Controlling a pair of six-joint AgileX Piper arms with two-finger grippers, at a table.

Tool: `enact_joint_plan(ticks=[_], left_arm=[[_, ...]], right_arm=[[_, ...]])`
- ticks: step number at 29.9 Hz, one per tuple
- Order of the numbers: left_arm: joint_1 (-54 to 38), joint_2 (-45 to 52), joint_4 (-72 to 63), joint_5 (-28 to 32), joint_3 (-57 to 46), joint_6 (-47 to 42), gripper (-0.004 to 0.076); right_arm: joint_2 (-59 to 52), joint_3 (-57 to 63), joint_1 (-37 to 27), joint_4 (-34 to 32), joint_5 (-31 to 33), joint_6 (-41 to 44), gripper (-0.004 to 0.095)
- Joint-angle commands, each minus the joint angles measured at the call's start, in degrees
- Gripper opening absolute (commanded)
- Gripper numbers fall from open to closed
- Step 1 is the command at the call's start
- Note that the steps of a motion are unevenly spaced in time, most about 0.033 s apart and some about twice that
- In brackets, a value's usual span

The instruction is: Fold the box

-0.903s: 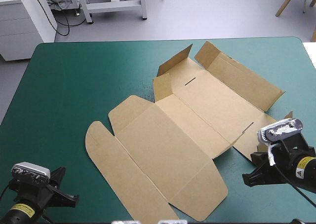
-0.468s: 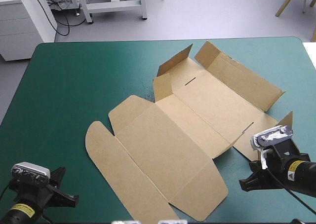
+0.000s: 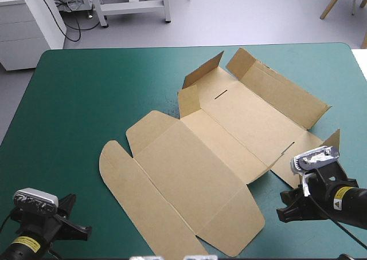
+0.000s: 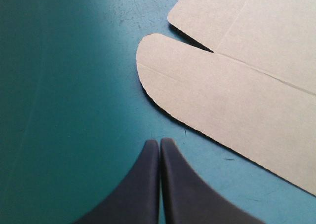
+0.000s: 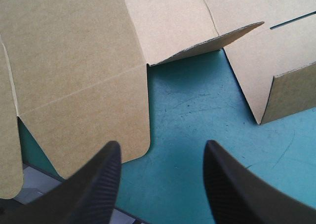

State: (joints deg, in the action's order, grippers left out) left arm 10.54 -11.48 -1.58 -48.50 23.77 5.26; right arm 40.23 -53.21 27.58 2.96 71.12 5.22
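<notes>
The brown box (image 3: 195,157) lies as an unfolded sheet across the middle of the table, its far flaps (image 3: 275,88) tilted up. Near the front left corner my left gripper (image 3: 83,232) is shut and holds nothing. In the left wrist view its fingertips (image 4: 159,144) meet just short of the box's rounded flap (image 4: 222,95), without touching it. My right gripper (image 3: 282,209) sits at the front right beside the sheet's near right flaps. Seen from the right wrist, it (image 5: 163,147) stands open over bare cover, with a box panel (image 5: 74,51) ahead and a raised flap (image 5: 291,93) to one side.
Bare teal-green cover (image 3: 74,99) spreads over the table's left half. The table's near edge (image 5: 34,179) shows just beside the right gripper's finger. A white cabinet (image 3: 28,25) stands off the far left corner.
The right gripper has shifted slightly left and toward the near edge, closer to the sheet's right flaps. The left arm and the box have not moved.
</notes>
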Motion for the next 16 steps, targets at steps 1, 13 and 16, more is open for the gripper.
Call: enact_joint_plan(ticks=[1,13,16], left_arm=[[-0.08,-0.8,-0.3,3.64,2.0,-0.25,-0.001],[-0.08,-0.8,-0.3,3.64,2.0,-0.25,-0.001],[-0.08,-0.8,-0.3,3.64,2.0,-0.25,-0.001]], right_arm=[[0.16,-1.46,0.03,0.91,-3.35,-0.12,0.0659],[0.16,-1.46,0.03,4.57,-4.79,9.29,0.0688],[0.16,-1.46,0.03,1.77,-7.18,17.51,0.0688]])
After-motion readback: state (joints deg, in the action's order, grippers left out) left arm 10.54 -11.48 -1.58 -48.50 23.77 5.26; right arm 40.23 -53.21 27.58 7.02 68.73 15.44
